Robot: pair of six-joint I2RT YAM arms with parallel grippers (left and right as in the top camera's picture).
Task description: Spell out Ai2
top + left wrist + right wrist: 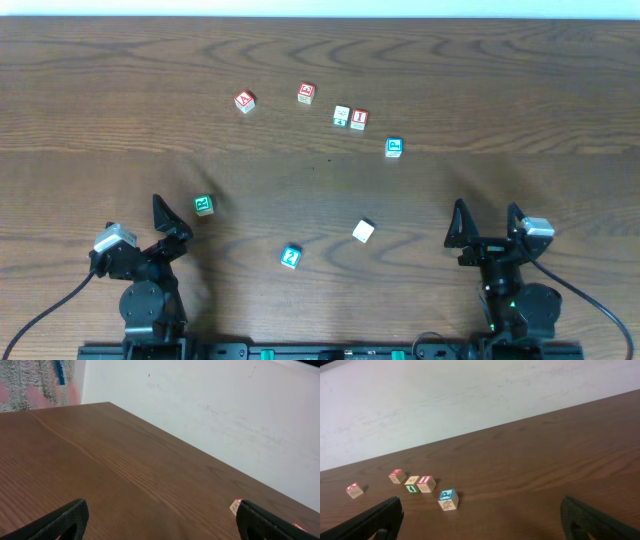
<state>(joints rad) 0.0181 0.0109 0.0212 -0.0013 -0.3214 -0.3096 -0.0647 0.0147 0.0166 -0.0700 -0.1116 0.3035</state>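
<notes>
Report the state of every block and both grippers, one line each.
left gripper: open, empty
right gripper: open, empty
left red block: loose, alone, askew
second red block: loose, alone
white-green block: touching red I block
red I block: touching white-green block
blue back block: loose, alone
green block: loose, alone
white block: loose, alone, askew
blue front block: loose, alone
</notes>
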